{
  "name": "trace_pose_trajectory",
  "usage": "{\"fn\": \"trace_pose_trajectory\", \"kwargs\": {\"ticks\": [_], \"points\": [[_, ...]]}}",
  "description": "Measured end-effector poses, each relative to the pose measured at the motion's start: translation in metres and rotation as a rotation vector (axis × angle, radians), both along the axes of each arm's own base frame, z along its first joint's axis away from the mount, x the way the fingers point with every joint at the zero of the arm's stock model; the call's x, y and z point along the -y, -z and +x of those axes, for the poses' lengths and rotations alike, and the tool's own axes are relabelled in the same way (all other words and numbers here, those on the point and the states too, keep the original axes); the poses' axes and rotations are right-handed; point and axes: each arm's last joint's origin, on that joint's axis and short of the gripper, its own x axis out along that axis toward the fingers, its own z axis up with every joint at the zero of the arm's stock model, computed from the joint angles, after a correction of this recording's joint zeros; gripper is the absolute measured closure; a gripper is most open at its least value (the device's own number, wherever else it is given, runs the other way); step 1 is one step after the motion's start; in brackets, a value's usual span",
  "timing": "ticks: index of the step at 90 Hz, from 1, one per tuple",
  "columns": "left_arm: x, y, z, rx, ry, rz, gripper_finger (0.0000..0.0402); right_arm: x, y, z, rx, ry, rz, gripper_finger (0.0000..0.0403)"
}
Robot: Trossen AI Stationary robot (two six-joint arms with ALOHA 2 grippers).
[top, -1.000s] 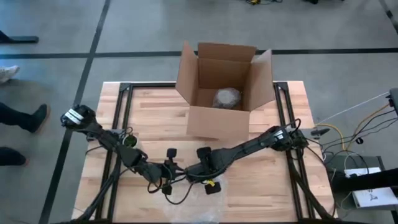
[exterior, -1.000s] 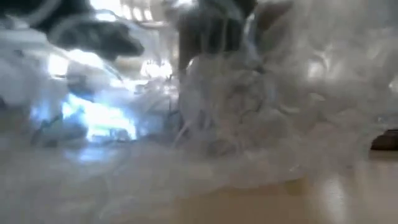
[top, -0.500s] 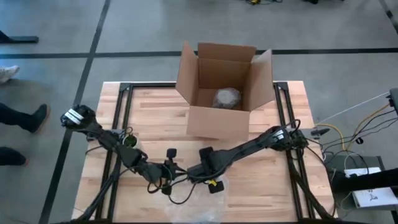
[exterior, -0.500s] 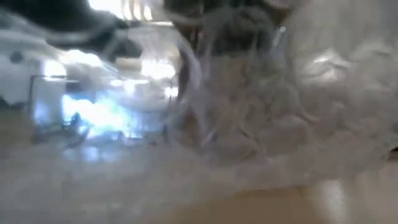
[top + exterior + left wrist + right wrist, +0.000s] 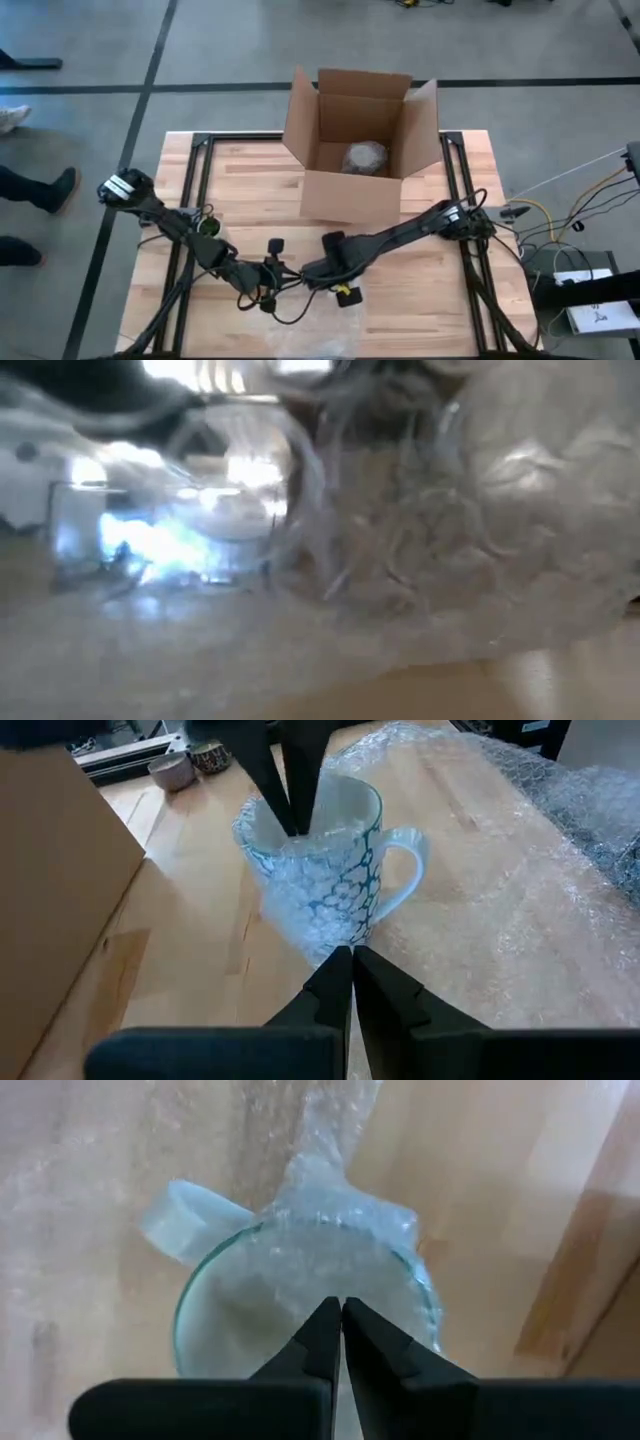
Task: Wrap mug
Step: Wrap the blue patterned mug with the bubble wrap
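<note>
A white mug [image 5: 320, 870] with a teal pattern stands upright on a sheet of bubble wrap [image 5: 520, 920] near the table's front edge. Part of the wrap is drawn up the mug's side and over its rim [image 5: 340, 1215]. My right gripper [image 5: 341, 1308] is shut and reaches down into the mug's mouth, where its fingers [image 5: 290, 780] show in the left wrist view. My left gripper [image 5: 351, 955] is shut, low beside the mug's foot. In the high view both arms meet over the mug and hide it. My left gripper pinches the bubble wrap [image 5: 335, 942] where it narrows down the mug's side, close to the table. Its fingers come in nearly level. The wrap runs from them up to the rim. My right gripper's shut fingers point down inside the mug, on the wrap [image 5: 300, 838] tucked over the rim. Whether they pinch it or only press it, I cannot tell.
An open cardboard box [image 5: 360, 140] stands at the table's far middle with a wrapped bundle [image 5: 365, 158] inside. Two small bowls [image 5: 185, 765] sit farther off on the wood. Crumpled wrap [image 5: 480, 540] fills the low view. A person's shoes [image 5: 50, 190] show on the floor at left.
The wrap in front of the low camera has shifted. My right gripper has crept slightly toward the table's far edge. My left arm has kept still.
</note>
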Motion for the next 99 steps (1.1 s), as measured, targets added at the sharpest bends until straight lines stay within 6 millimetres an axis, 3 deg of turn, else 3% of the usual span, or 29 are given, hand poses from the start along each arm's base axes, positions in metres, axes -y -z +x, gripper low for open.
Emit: {"fn": "trace_pose_trajectory", "kwargs": {"ticks": [10, 24, 73, 99], "points": [[-0.001, 0.002, -0.001, -0.016, -0.002, 0.007, 0.0402, 0.003, 0.021, 0.002, -0.036, -0.015, -0.018, 0.0401], [-0.004, 0.003, -0.007, -0.079, -0.02, 0.01, 0.0402, 0.011, 0.033, 0.01, 0.011, -0.049, -0.026, 0.0401], [-0.038, -0.026, -0.067, -0.325, -0.16, -0.038, 0.0402, 0.053, 0.032, 0.059, 0.38, -0.201, -0.008, 0.0401], [-0.045, -0.035, -0.085, -0.351, -0.185, -0.074, 0.0402, 0.068, 0.046, 0.075, 0.41, -0.264, 0.002, 0.0403]]}}
